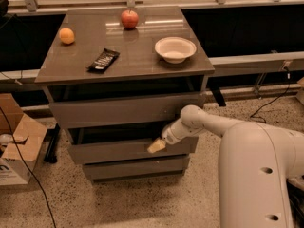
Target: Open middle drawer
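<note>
The middle drawer (114,151) is the second of three flat grey-brown fronts in the cabinet. It stands slightly out, with a dark gap above its top edge. My gripper (156,146) has a pale yellowish tip and sits at the top edge of this drawer front, right of centre. The white arm reaches in from the lower right. The top drawer (118,110) is above, the lowest drawer (135,167) below.
On the cabinet top (137,56) lie an orange (67,35), an apple (129,19), a dark snack bar (103,60) and a white bowl (175,49). A cardboard box (19,148) and cables lie on the floor at left. My white body (261,175) fills the lower right.
</note>
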`<action>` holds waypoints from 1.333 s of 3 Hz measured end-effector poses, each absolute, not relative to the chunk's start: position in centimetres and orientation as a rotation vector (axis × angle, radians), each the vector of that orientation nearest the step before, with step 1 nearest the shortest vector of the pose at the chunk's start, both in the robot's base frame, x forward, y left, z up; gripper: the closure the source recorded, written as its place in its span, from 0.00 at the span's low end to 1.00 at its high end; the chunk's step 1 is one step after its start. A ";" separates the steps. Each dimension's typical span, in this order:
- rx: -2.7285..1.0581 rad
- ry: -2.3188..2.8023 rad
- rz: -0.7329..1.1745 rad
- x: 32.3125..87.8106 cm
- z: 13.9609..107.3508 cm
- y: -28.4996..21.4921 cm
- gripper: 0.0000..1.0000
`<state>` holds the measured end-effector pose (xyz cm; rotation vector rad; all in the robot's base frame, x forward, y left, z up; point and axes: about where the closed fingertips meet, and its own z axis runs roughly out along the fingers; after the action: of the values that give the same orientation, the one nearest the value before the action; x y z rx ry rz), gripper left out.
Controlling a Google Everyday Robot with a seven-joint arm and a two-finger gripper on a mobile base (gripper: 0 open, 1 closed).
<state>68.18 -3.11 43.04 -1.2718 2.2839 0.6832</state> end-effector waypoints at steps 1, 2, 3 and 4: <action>-1.288 2.290 0.682 67.9 43.1 -3.1 0.63; -1.312 2.303 0.675 67.6 43.3 -3.3 0.51; -1.380 2.340 0.649 66.5 43.6 -3.3 0.27; -1.380 2.340 0.650 66.5 43.6 -3.3 0.04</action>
<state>66.53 -3.27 43.57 -1.3796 2.3403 0.6495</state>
